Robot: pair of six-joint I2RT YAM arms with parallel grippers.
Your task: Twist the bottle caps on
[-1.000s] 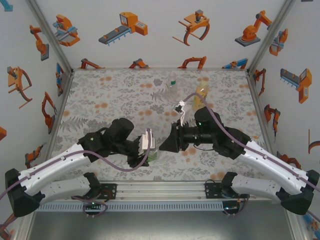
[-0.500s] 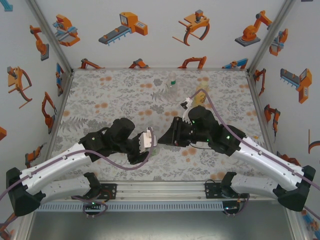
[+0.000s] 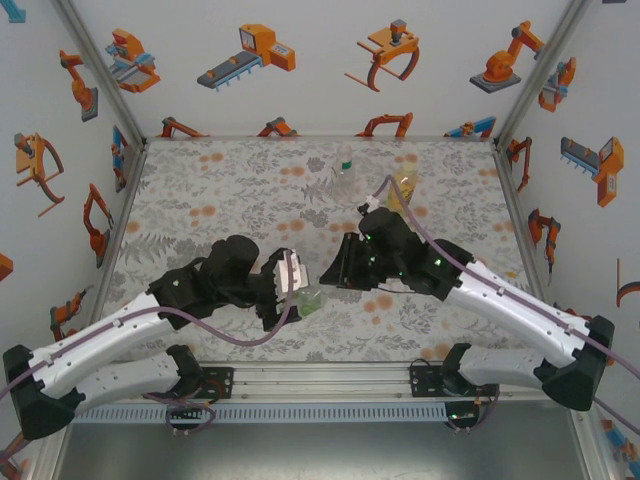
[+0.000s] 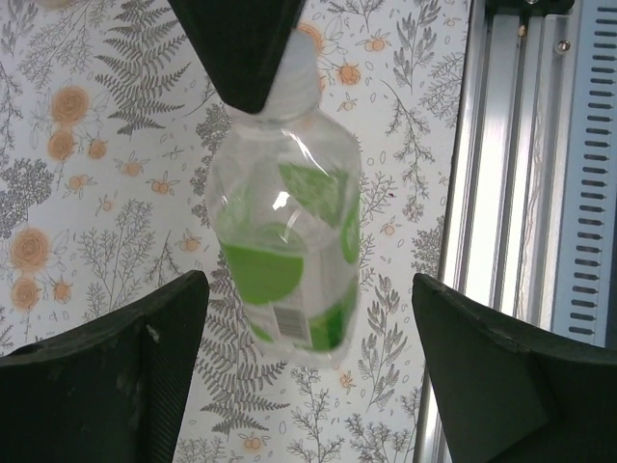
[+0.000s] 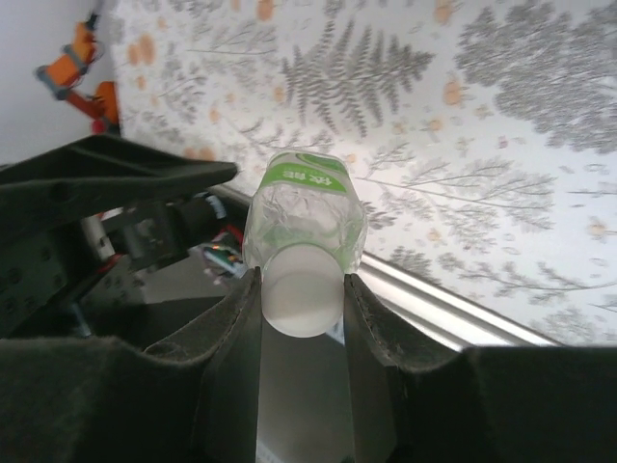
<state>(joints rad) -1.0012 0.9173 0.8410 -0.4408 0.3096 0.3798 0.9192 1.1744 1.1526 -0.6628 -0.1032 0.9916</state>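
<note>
White cap (image 5: pixel 303 301) sits on the green-labelled bottle (image 4: pixel 284 241), pinched by the right gripper (image 5: pixel 302 282); left gripper (image 4: pixel 308 289) gapes around the body, untouching; clear bottle (image 3: pixel 345 170) and amber bottle (image 3: pixel 403 190) stand beyond.

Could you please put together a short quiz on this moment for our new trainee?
1. True or false: the left gripper is clamped on the green-labelled bottle.
2. What is the right gripper shut on? A) the white cap B) the bottle's base C) nothing
3. In the top view, how many other bottles stand at the far side of the table?
Key: 1 false, its fingers stand apart on either side of the bottle. 2 A. 3 two, the clear bottle and the amber bottle.
</note>
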